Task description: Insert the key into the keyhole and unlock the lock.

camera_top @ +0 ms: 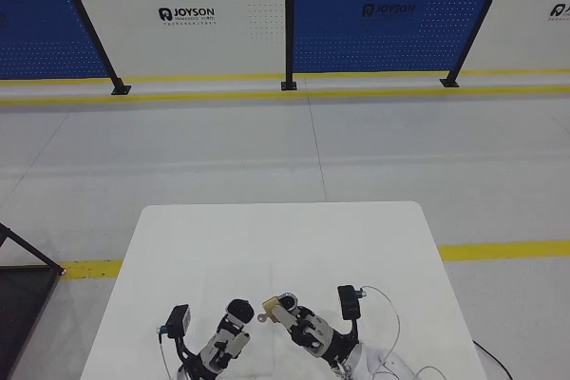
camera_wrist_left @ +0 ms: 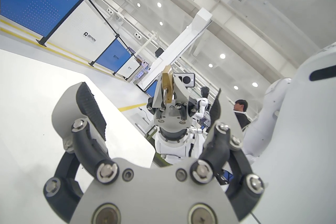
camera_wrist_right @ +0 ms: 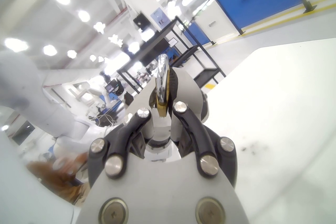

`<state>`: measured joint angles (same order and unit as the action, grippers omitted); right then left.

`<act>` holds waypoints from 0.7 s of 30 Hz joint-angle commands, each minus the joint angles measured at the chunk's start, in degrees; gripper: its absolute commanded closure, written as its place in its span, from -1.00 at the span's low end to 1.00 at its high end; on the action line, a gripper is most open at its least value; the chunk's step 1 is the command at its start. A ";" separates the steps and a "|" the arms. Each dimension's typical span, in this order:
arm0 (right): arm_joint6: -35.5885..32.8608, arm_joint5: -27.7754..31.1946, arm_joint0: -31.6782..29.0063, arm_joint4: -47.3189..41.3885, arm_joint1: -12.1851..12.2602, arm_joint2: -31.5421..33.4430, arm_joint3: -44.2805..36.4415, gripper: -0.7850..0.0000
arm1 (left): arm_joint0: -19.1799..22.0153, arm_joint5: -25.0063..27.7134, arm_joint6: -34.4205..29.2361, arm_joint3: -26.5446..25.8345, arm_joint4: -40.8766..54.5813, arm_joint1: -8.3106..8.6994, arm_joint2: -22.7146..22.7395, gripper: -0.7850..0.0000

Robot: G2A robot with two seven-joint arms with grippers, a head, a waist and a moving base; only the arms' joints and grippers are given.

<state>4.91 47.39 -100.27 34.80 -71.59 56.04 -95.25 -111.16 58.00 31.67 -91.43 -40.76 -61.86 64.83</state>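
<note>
- Brass lock (camera_top: 269, 306) in the top view sits between the two arms, over the white table (camera_top: 266, 237). The right gripper (camera_top: 285, 308) is on it. The left gripper (camera_top: 239, 310) is just beside it, apart as far as I can tell.
- Left wrist view: the left gripper (camera_wrist_left: 151, 104) gapes wide with nothing on its pads (camera_wrist_left: 90, 109). The lock (camera_wrist_left: 167, 84) is dead ahead of them, pinched in the right gripper (camera_wrist_left: 169, 101).
- Right wrist view: the right gripper (camera_wrist_right: 164, 83) is clamped narrow on the lock (camera_wrist_right: 161, 105), seen edge-on with its long axis running along the fingers (camera_wrist_right: 183, 83). I can't tell which way the keyhole faces. My guess is the key is already in and the empty left arm does the turning.
</note>
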 commanded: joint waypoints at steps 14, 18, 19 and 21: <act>-1.19 -0.79 1.83 -4.58 0.00 -0.58 1.30 1.00 | 0.77 0.00 -12.02 -2.41 10.32 1.83 -0.70 -0.81; -1.81 -0.82 1.90 -5.71 0.18 -0.24 1.49 1.00 | 0.91 0.00 -17.72 -3.64 16.82 3.39 -0.41 0.06; -2.06 -0.78 1.92 -5.89 0.22 -0.25 1.45 1.00 | 0.90 0.00 -18.89 -3.85 17.85 3.71 -0.31 0.12; -2.46 -0.86 1.95 -6.22 0.29 -0.23 1.42 1.00 | 0.92 0.00 -20.66 -4.17 19.64 4.25 -0.12 0.24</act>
<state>2.64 46.57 -98.34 28.68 -71.33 55.81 -93.80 -110.26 58.00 11.91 -95.48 -21.96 -57.86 64.63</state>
